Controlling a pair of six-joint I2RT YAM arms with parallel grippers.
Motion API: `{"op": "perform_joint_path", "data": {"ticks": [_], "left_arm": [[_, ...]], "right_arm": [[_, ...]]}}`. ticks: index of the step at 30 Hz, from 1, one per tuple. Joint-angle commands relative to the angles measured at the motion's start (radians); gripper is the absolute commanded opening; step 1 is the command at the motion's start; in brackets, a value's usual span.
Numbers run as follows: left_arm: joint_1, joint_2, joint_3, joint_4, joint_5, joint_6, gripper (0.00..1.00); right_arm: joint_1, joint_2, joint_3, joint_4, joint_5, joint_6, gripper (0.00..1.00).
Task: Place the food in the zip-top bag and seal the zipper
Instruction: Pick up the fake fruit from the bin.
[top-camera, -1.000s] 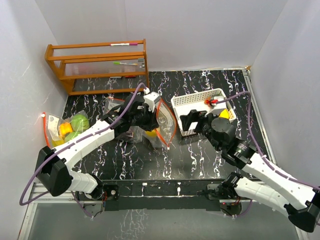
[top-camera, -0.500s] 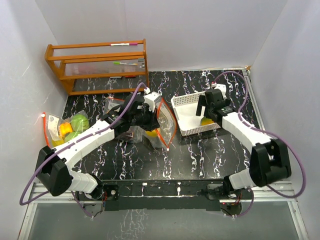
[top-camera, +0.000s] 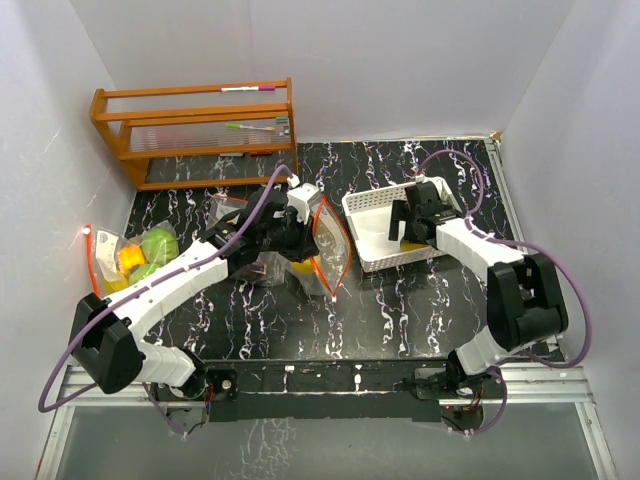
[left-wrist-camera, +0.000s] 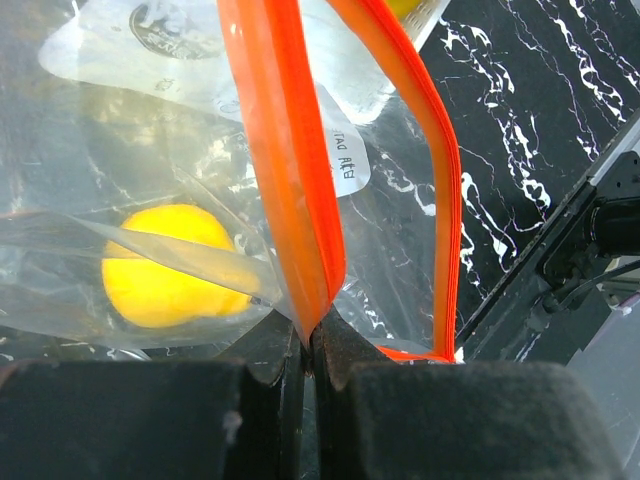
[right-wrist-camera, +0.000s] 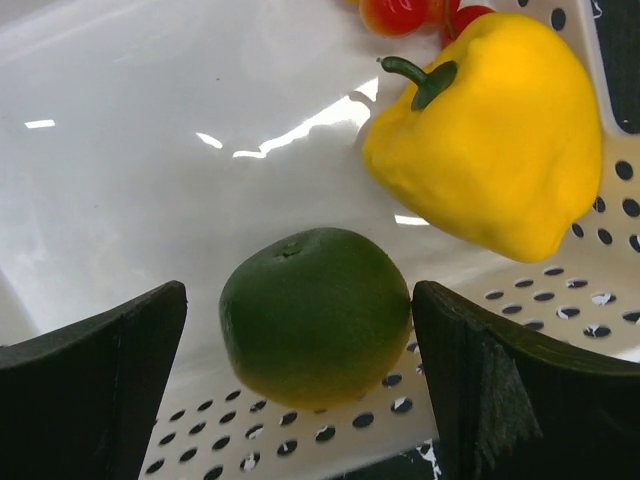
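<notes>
Left gripper (left-wrist-camera: 310, 345) is clamped on the orange zipper strip (left-wrist-camera: 290, 150) of the bag (left-wrist-camera: 395, 260), which stands upright mid-table with a yellow fruit (left-wrist-camera: 165, 265) inside. Right gripper (right-wrist-camera: 300, 345) is down in the white basket (right-wrist-camera: 120, 150) right of the bag, jaws open, one on each side of a green fruit (right-wrist-camera: 315, 315). A yellow pepper (right-wrist-camera: 490, 150) sits just beside it, with red pieces (right-wrist-camera: 400, 12) past the pepper.

Looking past the left gripper (left-wrist-camera: 310, 345) at 6 o'clock: clamped tight on the orange zipper (left-wrist-camera: 285, 150) of the zip-top bag (left-wrist-camera: 400, 260), right where the strip drops in from 12 o'clock. Seeing the zipper's other run bow out toward 3 o'clock, leaving the mouth open. Spotting a yellow fruit (left-wrist-camera: 165, 265) inside the clear film at 8 o'clock. Black marbled table (left-wrist-camera: 540, 110) at 2 o'clock.
</notes>
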Motion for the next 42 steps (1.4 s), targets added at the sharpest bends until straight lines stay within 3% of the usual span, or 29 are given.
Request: {"op": "perform_joint_path", "data": {"ticks": [1,4,6,13,18,27,35,42], "left_arm": [[0.005,-0.054,0.001,0.013,0.012,0.012,0.00],[0.005,-0.054,0.000,0.015,0.013,0.012,0.00],[0.005,-0.053,0.001,0.013,0.010,0.014,0.00],[0.007,-0.055,0.001,0.010,-0.001,0.016,0.00],[0.007,-0.045,0.005,0.011,0.003,0.016,0.00],[0.011,-0.005,-0.004,0.030,0.008,0.003,0.00],[0.011,0.061,0.015,0.049,0.003,-0.016,0.00],[0.011,0.131,0.026,0.107,0.057,-0.049,0.00]], "right_arm": [[-0.007,0.050,-0.008,0.063,0.047,-0.007,1.00],[-0.007,0.068,-0.014,0.086,0.041,0.000,1.00],[-0.007,0.076,-0.015,0.096,0.037,-0.005,0.93],[-0.006,0.053,-0.029,0.097,-0.022,-0.015,0.37],[-0.008,-0.032,-0.024,0.087,-0.054,-0.017,0.23],[-0.007,-0.277,-0.017,0.086,-0.144,-0.025,0.18],[-0.005,-0.453,-0.016,0.120,-0.513,0.015,0.15],[0.020,-0.534,-0.054,0.246,-0.719,0.107,0.13]]}}
